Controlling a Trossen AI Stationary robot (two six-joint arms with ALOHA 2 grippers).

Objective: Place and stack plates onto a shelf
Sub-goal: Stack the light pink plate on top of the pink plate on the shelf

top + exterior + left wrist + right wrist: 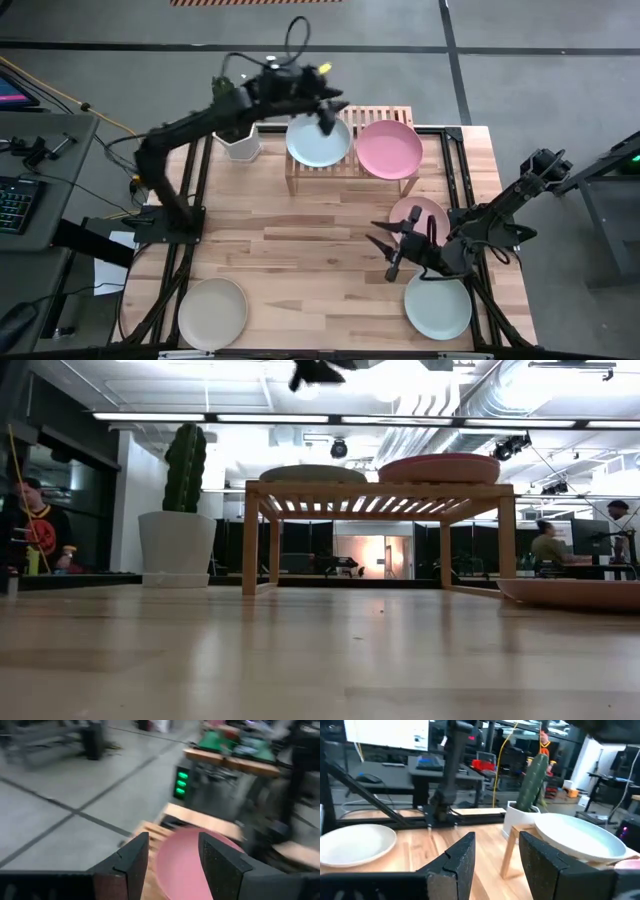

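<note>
My left gripper (327, 118) (174, 865) hovers open and empty over the wooden shelf (345, 172), above the pale blue plate (316, 143) that lies flat on the shelf's slatted top. A pink plate (390, 148) lies beside it on the shelf; the left wrist view shows it (187, 862) beyond the fingers. My right gripper (383, 250) (497, 865) is open and empty above the table, between a second pink plate (420, 213) and the pale green plate (437, 305), both flat on the table. The beige plate (212, 312) lies at the near left.
A white pot with a cactus (240, 140) stands just left of the shelf. Bare wood (300, 250) stretches across the table's middle. Black frame rails (185, 250) run along both sides. People sit in the room beyond (35, 530).
</note>
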